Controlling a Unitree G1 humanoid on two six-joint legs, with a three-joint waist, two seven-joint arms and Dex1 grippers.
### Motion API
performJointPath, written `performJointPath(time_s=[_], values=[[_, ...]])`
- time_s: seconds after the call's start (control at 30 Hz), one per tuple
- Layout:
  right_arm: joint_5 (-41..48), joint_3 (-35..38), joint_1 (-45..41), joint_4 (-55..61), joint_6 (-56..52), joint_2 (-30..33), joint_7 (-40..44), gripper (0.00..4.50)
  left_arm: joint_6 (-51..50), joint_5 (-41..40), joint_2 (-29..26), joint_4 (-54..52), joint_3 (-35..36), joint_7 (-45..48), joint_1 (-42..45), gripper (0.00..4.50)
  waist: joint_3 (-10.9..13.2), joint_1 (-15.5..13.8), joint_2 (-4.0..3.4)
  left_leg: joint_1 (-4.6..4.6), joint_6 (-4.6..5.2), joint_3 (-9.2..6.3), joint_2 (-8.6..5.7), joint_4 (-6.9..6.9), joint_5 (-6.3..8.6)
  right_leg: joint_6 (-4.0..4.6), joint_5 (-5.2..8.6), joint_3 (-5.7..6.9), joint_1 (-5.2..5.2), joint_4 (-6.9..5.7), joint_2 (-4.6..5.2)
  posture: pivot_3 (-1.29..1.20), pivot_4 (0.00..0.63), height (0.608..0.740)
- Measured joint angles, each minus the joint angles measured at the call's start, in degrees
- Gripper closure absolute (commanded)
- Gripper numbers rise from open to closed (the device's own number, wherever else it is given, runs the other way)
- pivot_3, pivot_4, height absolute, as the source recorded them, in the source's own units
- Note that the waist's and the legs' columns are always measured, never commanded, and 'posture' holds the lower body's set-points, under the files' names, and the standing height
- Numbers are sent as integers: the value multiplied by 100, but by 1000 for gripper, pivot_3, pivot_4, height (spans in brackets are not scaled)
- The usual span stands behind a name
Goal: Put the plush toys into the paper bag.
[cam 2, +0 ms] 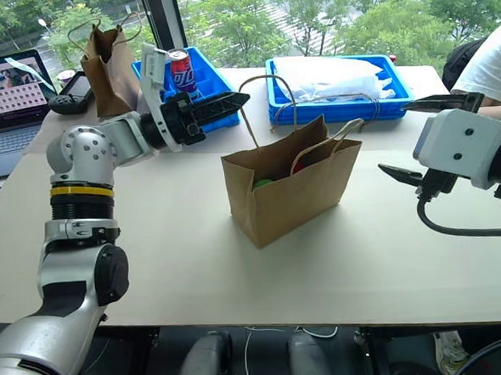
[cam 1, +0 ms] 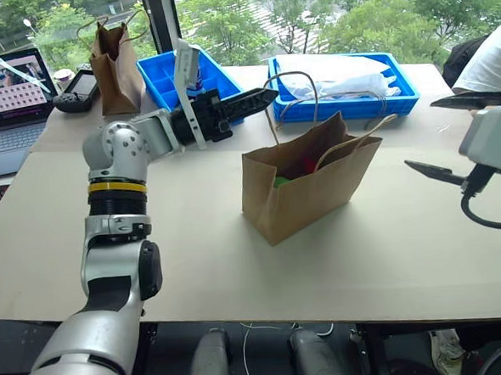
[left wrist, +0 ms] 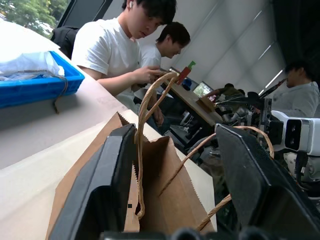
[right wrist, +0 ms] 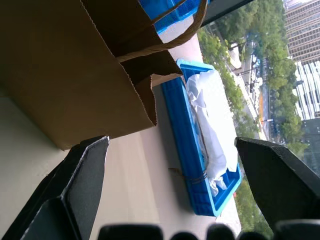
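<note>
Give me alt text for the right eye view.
A wide paper bag stands open mid-table with the red and green plush toys inside. The open left gripper hovers beside its handle; the open right gripper waits apart. Blue trays sit behind.

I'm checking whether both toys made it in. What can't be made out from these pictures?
- The plush toys: in the eye views, red and green slivers show at the paper bag's mouth; its front wall hides the rest.
- Bag interior: hidden in the wrist views by its walls.
- Laptop: cut by the picture edge.
</note>
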State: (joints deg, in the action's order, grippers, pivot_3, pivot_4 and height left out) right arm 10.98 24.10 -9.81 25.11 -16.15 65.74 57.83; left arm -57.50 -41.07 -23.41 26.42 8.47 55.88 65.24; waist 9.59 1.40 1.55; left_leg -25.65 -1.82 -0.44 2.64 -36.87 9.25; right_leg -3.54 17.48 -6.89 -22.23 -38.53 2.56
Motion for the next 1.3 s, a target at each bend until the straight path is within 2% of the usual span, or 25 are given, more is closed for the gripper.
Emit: performJointPath(time_s=[0.03, 0.13, 0.27, 0.37, 0.43, 0.57, 0.63, 0.73, 0.77, 1.03, 1.3], values=[[142, 103, 221, 153, -324, -94, 15, 0, 80, 82, -232, 1, -72, 166, -1, 30, 0, 3, 0, 0, 0, 0, 0, 1, 0, 0, 0, 0, 0, 0, -1, 0, 150, 704], [417, 181, 620, 386, -998, -354, -8, 0, 441, 233, -745, 1, -63, 587, -83, 30, 0, 18, 0, 2, 0, 1, 1, 1, 0, 1, 0, -1, 0, -1, 0, 0, 150, 704], [1134, 305, 756, 931, -2019, -811, -283, 0, 1263, 553, -1239, 46, -105, 1171, -628, 30, -1, 25, -1, 9, 0, 3, 5, 0, 0, 3, 1, 0, 4, -7, -1, 0, 150, 704], [1591, 214, 705, 1303, -2704, -1230, -716, 777, 1718, 831, -1394, -20, -251, 1471, -1382, 0, -1, 33, -1, 9, 0, 4, 8, -1, 0, 5, 1, 1, 5, -9, -2, 0, 150, 704], [1868, -29, 522, 1499, -3071, -1532, -1083, 1487, 1819, 881, -1353, -166, -368, 1637, -1834, 0, 2, 29, 4, 1, 1, 3, 10, -4, -1, 5, 1, 2, -2, -11, -3, 0, 150, 704], [2216, -522, 124, 1754, -3529, -2095, -1741, 2725, 1863, 875, -1317, -691, -461, 1837, -2242, 0, 5, 10, 10, -5, 1, 3, 10, -5, -1, 5, 1, 4, -4, -9, -3, 0, 150, 704], [2248, -859, -19, 1780, -3682, -2368, -2106, 3514, 1887, 838, -1251, -945, -481, 1888, -2356, 0, 4, -11, 10, -5, 1, 3, 9, -5, -1, 5, 1, 4, -4, -9, -3, 0, 150, 704], [2209, -1292, -85, 1786, -3706, -2632, -2491, 4307, 1924, 827, -978, -1031, -535, 1780, -2363, 0, 4, -49, 10, -5, 1, 3, 9, -7, -1, 5, 1, 4, -4, -9, -2, 0, 150, 704], [2182, -1378, -87, 1788, -3706, -2688, -2575, 4412, 1878, 839, -908, -1000, -560, 1694, -2338, 0, 4, -52, 10, -6, 2, 3, 9, -8, -1, 5, 1, 4, -4, -9, -3, 0, 150, 704], [1832, -2149, -306, 1692, -3622, -3228, -3219, 4412, 1902, 1053, -401, -731, -879, 1448, -1910, 0, 4, -17, 10, -8, 2, 2, 11, -7, -1, 5, 1, 3, -10, -14, -8, 0, 150, 704], [1481, -2646, -703, 1351, -3388, -3765, -3513, 4412, 1349, 763, -514, -1571, -1069, 1776, -2110, 0, 4, 53, 11, -7, 3, 1, 12, -7, -2, 6, 1, 4, -12, -23, -10, 0, 150, 704]])
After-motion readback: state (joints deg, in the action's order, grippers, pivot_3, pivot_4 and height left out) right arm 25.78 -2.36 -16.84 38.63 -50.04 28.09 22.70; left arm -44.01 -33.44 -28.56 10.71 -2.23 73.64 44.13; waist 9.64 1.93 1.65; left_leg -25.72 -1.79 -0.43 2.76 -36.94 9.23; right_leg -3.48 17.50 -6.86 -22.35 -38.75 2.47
